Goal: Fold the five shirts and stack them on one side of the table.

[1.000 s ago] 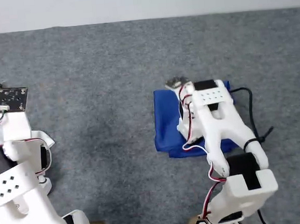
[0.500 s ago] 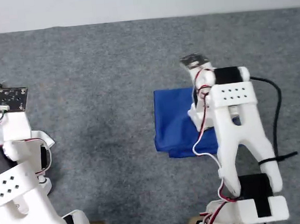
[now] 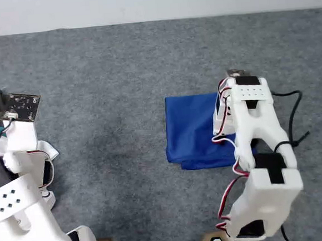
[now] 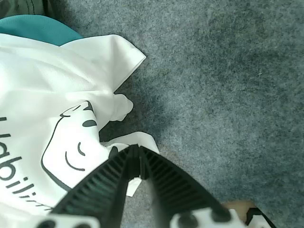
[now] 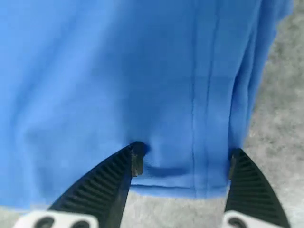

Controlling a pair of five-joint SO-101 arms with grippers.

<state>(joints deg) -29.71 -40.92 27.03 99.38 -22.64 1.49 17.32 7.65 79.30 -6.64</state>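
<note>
Grey table (image 3: 101, 64); right tool (image 5: 184, 161) wide open, tips touching blue shirt (image 5: 118, 71).

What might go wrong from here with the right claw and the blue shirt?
The right claw stands open astride the layered edge of the blue shirt; closing might pinch only the top layer and undo the fold. One fingertip dents the cloth, so a sideways move might drag the shirt askew on the table.
</note>
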